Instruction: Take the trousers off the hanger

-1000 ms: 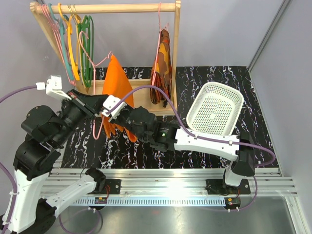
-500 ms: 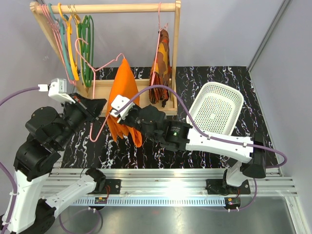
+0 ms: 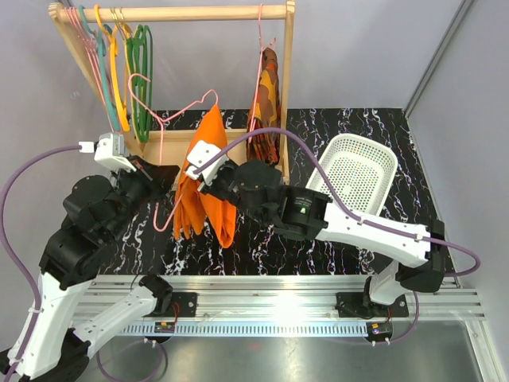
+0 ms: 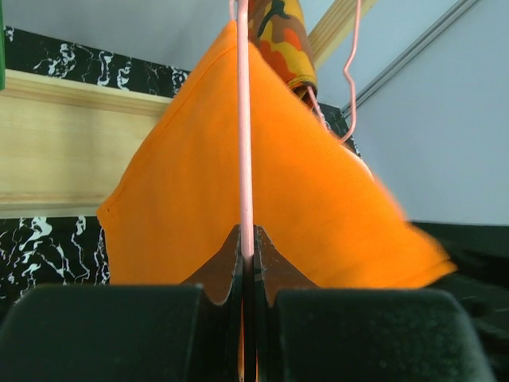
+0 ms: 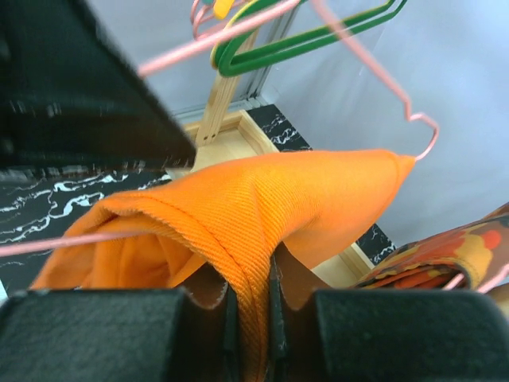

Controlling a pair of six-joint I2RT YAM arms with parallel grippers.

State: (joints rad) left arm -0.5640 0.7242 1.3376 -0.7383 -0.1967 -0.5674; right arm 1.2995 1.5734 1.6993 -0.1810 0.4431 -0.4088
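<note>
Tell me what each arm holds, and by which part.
Left jaws: the pink hanger, by a straight stretch of wire. Right jaws: the orange trousers, by a folded cloth edge.

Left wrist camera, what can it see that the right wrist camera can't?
Only the left wrist view shows the left gripper pinching the pink hanger by its straight wire. Only the right wrist view shows the right gripper squeezing a fold of the orange trousers. Both show the orange trousers, the pink hanger, the patterned garment and the wooden rack.
</note>
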